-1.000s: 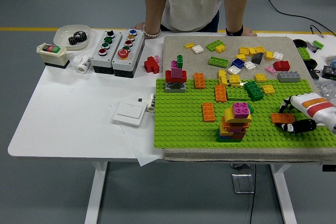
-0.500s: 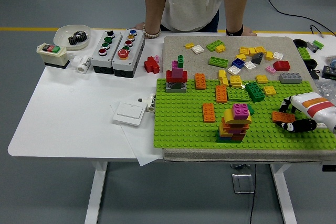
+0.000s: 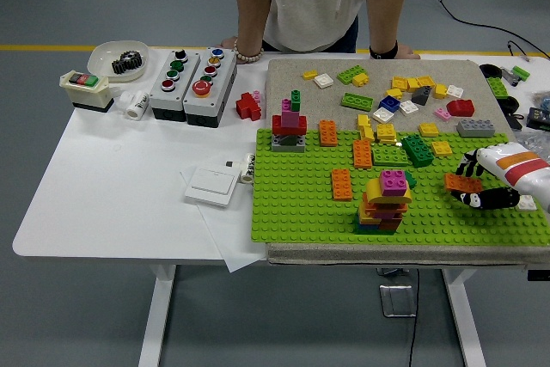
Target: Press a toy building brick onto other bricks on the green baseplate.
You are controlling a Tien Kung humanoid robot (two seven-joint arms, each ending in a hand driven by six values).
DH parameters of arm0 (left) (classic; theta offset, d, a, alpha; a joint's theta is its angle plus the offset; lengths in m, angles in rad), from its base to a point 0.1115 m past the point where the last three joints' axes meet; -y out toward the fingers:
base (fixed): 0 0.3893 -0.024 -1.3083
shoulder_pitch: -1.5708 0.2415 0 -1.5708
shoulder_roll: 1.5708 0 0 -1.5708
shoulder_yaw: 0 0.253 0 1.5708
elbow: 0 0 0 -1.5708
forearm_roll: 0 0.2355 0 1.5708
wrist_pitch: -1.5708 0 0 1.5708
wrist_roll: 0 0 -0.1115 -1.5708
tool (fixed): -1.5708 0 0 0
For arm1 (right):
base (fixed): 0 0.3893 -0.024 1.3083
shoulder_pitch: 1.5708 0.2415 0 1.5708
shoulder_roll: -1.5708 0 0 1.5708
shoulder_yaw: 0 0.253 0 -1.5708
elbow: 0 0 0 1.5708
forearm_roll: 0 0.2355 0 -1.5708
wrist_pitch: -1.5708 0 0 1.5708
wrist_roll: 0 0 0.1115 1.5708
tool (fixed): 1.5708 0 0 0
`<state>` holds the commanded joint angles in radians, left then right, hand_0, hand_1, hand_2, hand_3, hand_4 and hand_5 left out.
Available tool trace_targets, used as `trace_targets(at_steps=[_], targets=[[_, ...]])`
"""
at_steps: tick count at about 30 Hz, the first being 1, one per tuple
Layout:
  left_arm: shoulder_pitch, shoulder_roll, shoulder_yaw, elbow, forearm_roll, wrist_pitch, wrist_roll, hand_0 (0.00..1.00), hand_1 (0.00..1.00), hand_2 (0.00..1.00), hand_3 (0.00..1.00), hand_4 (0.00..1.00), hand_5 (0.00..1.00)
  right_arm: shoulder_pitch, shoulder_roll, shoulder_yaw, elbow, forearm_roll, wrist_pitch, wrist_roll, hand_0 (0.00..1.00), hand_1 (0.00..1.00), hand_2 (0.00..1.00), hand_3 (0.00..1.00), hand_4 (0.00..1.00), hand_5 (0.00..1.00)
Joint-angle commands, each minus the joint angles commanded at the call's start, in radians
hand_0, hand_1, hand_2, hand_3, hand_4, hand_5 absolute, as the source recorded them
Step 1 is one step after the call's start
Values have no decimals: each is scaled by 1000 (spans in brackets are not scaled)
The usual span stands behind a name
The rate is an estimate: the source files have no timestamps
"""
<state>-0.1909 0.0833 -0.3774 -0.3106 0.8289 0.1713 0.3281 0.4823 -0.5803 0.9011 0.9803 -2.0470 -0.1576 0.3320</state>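
Bare green baseplate front-left; brick tower blocks centre.

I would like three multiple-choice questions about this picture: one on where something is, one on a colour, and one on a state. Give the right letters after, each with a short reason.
1. Where does the tall stack of bricks stand?
A. on the green baseplate, near its front edge
B. on the bare white table
C. in the white bowl

2. What colour is the brick on top of that stack?
A. blue
B. magenta
C. white

3. What is the right hand doing?
A. resting open on the table
B. gripping an orange brick
C. pressing a red button

Answers:
1. A: the tall stack rises from the green baseplate, close to the near edge.
2. B: the magenta brick sits on the yellow and orange layers.
3. B: the right hand has its black fingers closed around the orange brick over the baseplate's right part.
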Motion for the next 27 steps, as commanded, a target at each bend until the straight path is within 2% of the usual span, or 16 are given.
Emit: trace_targets(at_steps=[11, 22, 27], targets=[[-2, 2, 7, -1, -9, 2, -4, 796, 772, 738, 586, 649, 661, -12, -29, 67, 90, -12, 0, -3, 540, 463, 512, 522, 694, 366], [-7, 3, 16, 0, -22, 5, -9, 797, 772, 737, 586, 648, 661, -28, -69, 150, 218, -17, 5, -8, 540, 463, 513, 522, 694, 365], [-7, 4, 18, 1, -24, 6, -10, 795, 772, 737, 586, 648, 661, -41, -94, 168, 294, -5, 28, -22, 541, 464, 513, 522, 695, 366]])
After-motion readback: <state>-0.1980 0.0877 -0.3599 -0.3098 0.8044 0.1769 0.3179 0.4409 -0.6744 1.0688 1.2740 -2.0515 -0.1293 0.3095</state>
